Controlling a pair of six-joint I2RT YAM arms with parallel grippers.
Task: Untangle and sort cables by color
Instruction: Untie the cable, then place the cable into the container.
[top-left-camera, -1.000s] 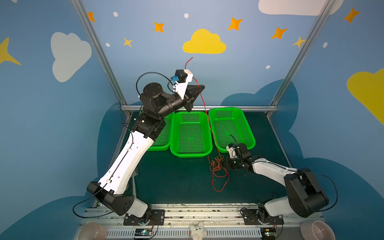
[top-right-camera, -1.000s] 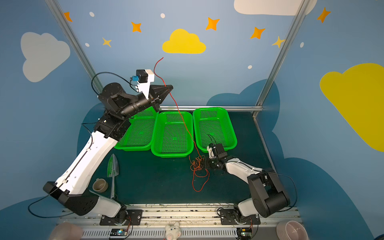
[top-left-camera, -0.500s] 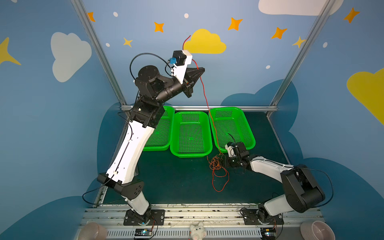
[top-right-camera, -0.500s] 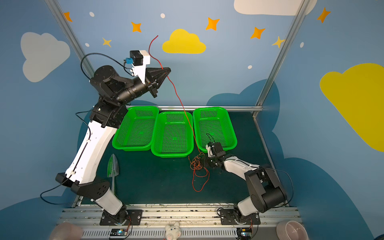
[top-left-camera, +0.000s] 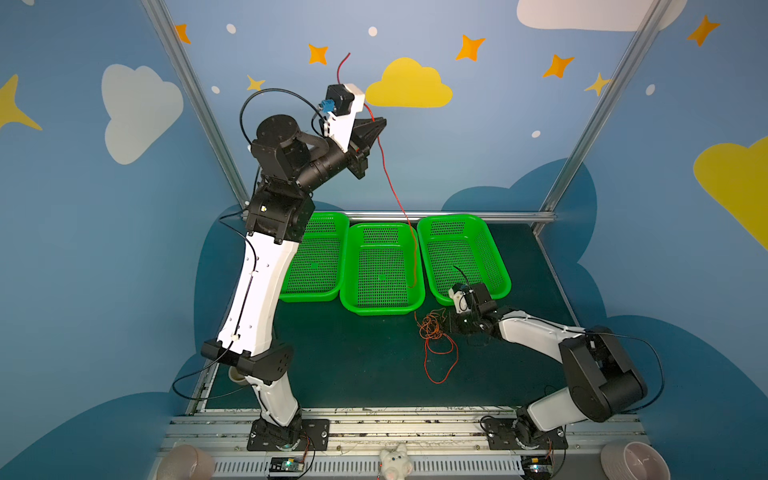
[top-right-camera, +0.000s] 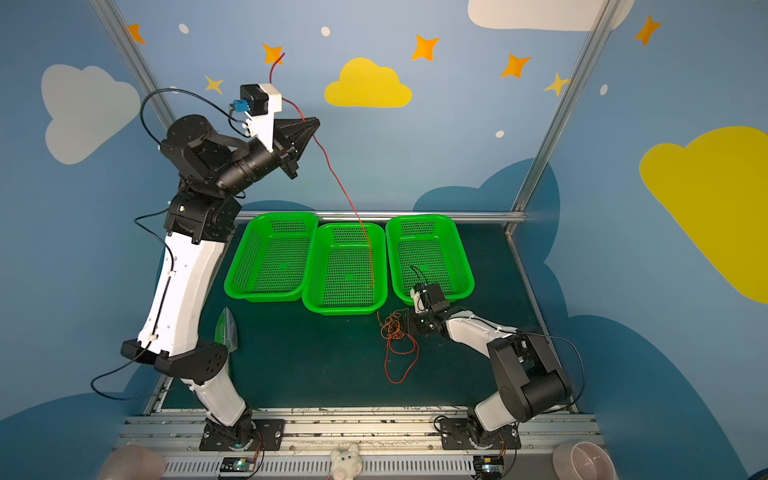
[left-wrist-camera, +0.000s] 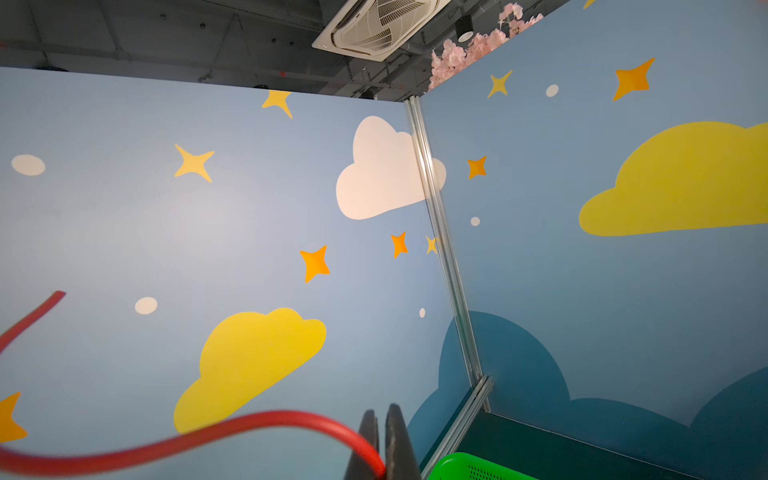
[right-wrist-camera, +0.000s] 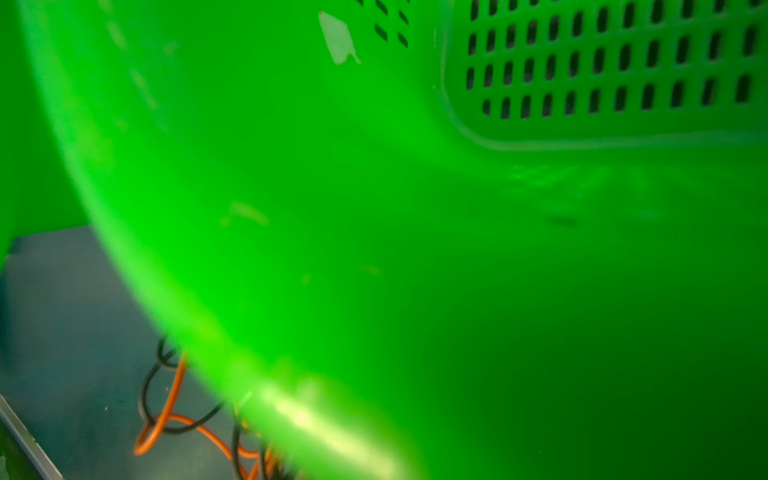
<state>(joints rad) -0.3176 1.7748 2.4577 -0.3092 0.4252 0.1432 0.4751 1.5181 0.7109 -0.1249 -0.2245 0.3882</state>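
High above the bench, in both top views, the left gripper is pressed together on a red cable. A short end sticks up past the wrist, and the long part slants down, its lower end over the middle basket of three green ones set side by side. Low in front of the right basket, the right gripper is closed at the edge of a tangle of orange, red and black cables lying on the bench, with a red loop trailing toward the near edge; whether it pinches a strand cannot be told. In the left wrist view, the fingers meet with the red cable caught between them. In the right wrist view, a blurred green basket wall fills most of the picture, with orange and black cables on the bench beside it.
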